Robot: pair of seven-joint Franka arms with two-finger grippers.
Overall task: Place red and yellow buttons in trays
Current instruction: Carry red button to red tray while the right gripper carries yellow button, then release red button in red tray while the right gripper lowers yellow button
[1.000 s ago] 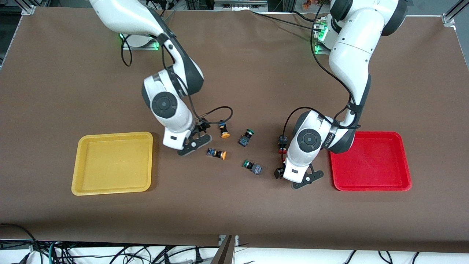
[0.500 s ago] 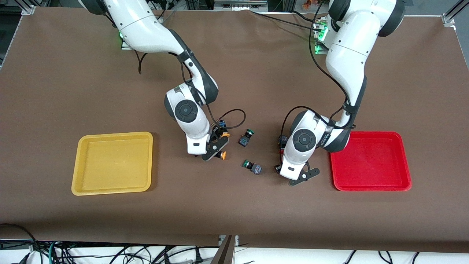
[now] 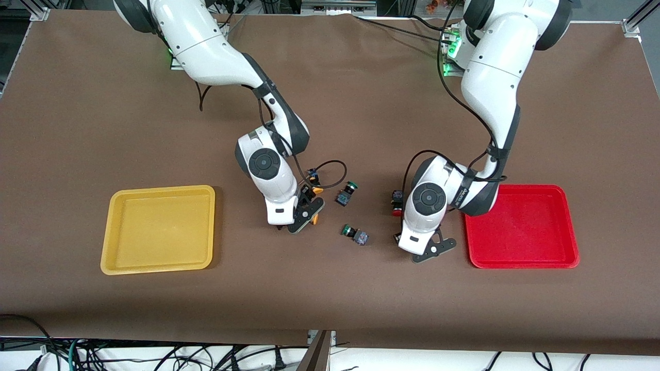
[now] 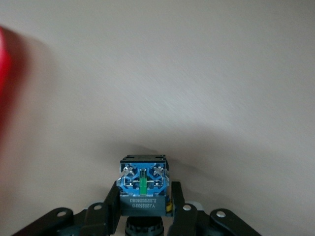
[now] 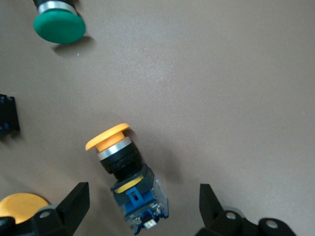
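right arm reached down mid-table | right gripper (image 5: 140, 206) low, fingers wide apart | left arm bent down toward its table end | left gripper (image 4: 145, 216) clamped, 2 fingers (image 4: 110, 214) closed

Brown-covered table (image 3: 361, 299), cables (image 3: 154, 355) underneath.

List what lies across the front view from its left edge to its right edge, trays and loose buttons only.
yellow tray → yellow button → green button → second green button → red button → red tray. The buttons under the two grippers are left out.
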